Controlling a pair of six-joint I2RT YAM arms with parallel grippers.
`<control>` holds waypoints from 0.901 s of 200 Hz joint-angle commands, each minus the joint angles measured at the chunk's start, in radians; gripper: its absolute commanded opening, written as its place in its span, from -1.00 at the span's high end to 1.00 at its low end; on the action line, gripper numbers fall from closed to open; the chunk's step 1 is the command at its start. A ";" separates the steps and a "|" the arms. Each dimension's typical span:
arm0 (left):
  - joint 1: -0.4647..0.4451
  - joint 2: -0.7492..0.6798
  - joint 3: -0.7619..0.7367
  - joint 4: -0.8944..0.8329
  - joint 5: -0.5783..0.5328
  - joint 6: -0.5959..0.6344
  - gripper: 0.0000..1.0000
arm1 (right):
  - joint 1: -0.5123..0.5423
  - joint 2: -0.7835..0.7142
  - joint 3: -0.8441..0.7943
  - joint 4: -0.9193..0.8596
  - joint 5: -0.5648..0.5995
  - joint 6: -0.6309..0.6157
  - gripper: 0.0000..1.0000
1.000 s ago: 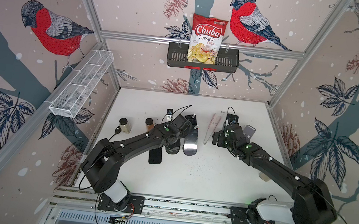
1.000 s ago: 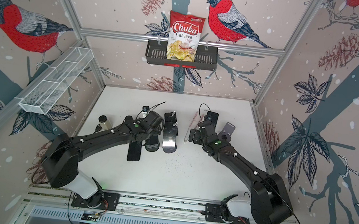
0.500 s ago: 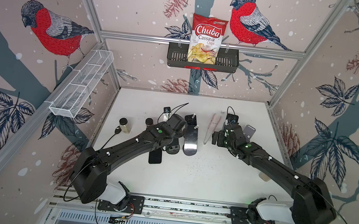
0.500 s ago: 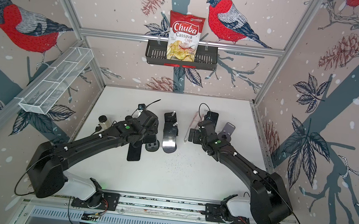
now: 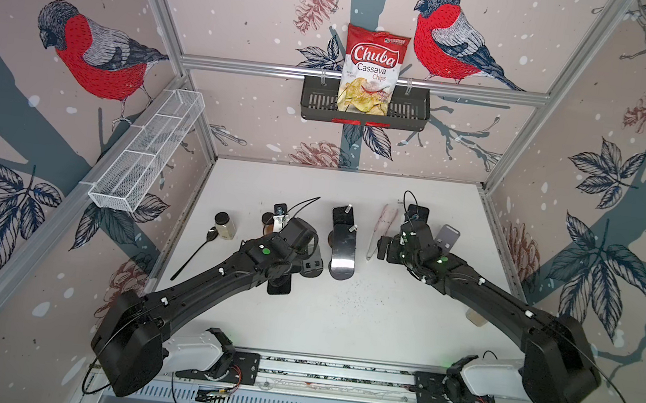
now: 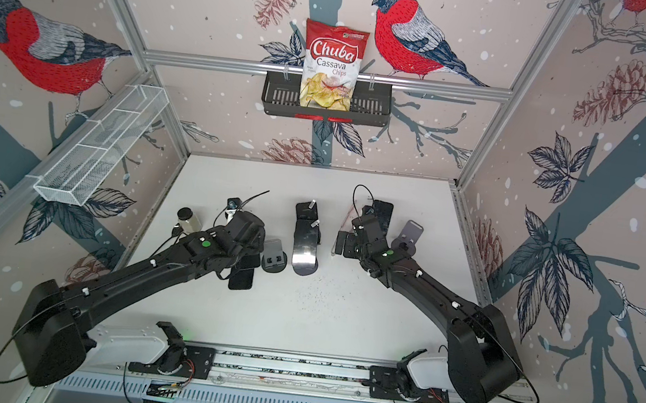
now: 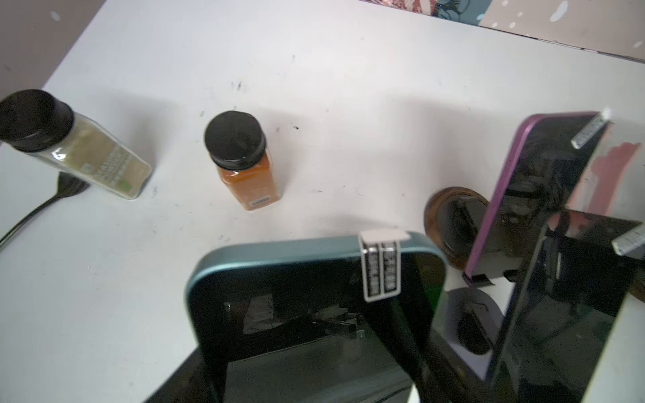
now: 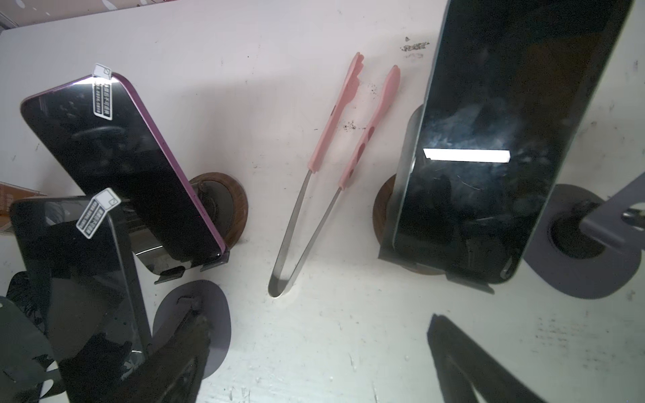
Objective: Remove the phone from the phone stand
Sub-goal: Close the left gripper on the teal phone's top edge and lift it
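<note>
A dark phone with a teal rim [image 7: 314,272] sits between the jaws of my left gripper [image 7: 314,352], which is shut on it. In both top views the phone [image 5: 279,286] [image 6: 241,278] shows only partly, under the left wrist. It is off the stand, just left of it. The grey phone stand [image 5: 312,267] [image 6: 274,261] [image 7: 467,324] carries nothing on its two hooks. My right gripper [image 8: 314,366] [image 5: 384,250] hangs open over the pink tongs, its fingers [image 8: 464,363] wide apart and holding nothing.
Two more phones [image 5: 342,215] [image 5: 342,251] lean on stands in the middle. Another phone [image 8: 506,139] and an empty grey stand [image 5: 447,236] are by the right arm. Pink tongs [image 8: 328,167] lie between them. Two spice bottles [image 7: 244,164] [image 7: 69,143] and a spoon [image 5: 198,250] are at left.
My left wrist has swung a little to the left, away from the middle phones, still gripping the phone. The right arm has not moved.
</note>
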 commanded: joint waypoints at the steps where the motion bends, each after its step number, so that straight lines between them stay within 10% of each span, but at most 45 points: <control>1: 0.047 -0.020 -0.022 -0.032 0.009 0.054 -0.31 | 0.005 0.004 0.007 0.018 0.002 0.003 -0.98; 89: 0.085 0.028 -0.077 0.027 0.311 0.092 -0.31 | 0.011 0.016 0.016 0.015 -0.003 -0.001 -0.98; 180: 0.083 -0.046 -0.139 0.034 0.354 0.061 -0.31 | 0.175 0.014 0.108 -0.001 0.005 -0.082 -0.99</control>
